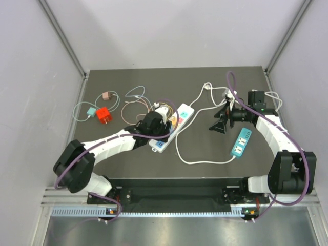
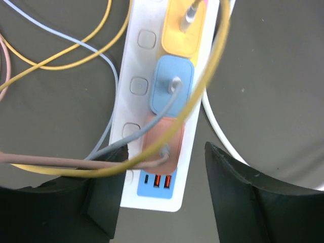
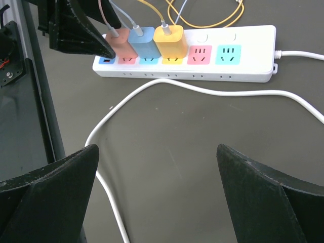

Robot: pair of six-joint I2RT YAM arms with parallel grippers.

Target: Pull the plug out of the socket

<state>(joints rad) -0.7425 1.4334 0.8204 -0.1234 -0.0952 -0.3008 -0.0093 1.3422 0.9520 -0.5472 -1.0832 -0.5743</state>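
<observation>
Over the white strip (image 2: 135, 86) on the counter (image 3: 202, 152), left claw (image 2: 165, 149) stands open, fingers (image 2: 238, 202) either side of the pink plug (image 3: 121, 46), apparently not clamped yet. Step: grasping. Next likely needs a firm squeeze, then a straight pull. Plug sits fully seated in the end socket, beside a blue plug (image 2: 171, 93). Right claw (image 3: 157, 147) hangs wide open

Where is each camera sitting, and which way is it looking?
Top camera: above and behind, looking down at the table; left arm and right arm show.
Left wrist camera: on the left arm, looking down at the pink plug; left gripper straddles it.
Right wrist camera: on the right arm, looking across at the power strip; right gripper open in front.
Both wrist views share pink plug and strip.
</observation>
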